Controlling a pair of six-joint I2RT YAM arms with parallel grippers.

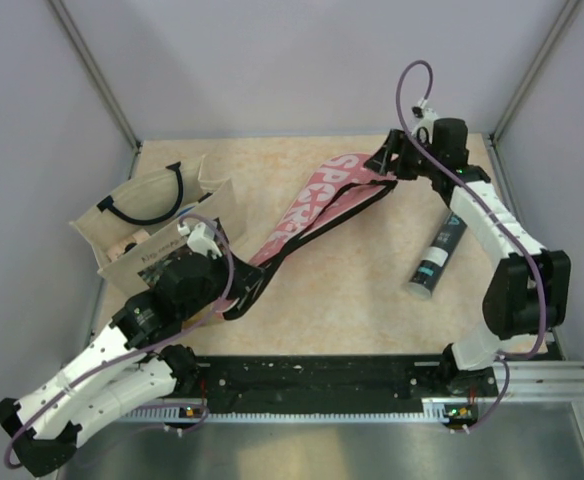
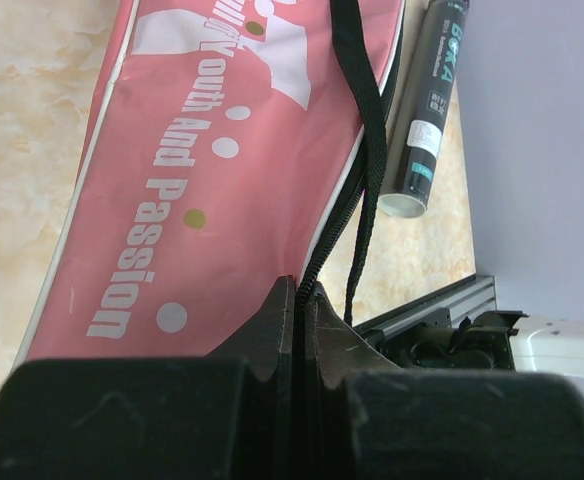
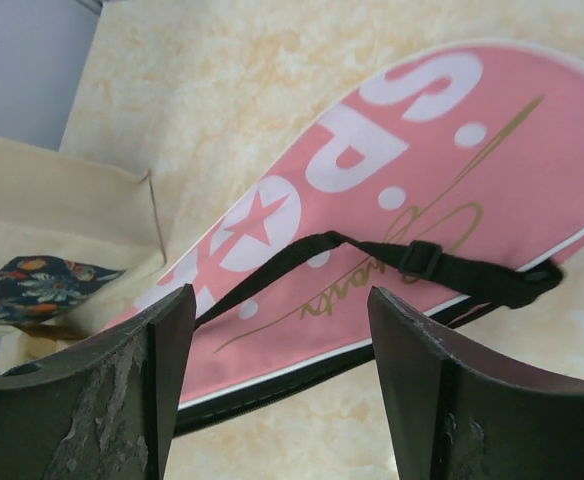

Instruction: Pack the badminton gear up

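Beige table (image 1: pixel 372 290) beneath pink cover (image 1: pixel 312 205)

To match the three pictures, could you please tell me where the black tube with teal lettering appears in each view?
Top external: the black tube lies slanted, right of centre.
Left wrist: the black tube is at the upper right, just past the pink cover.
Right wrist: not in it.
Shared landmark: the pink cover, visible in all three views.
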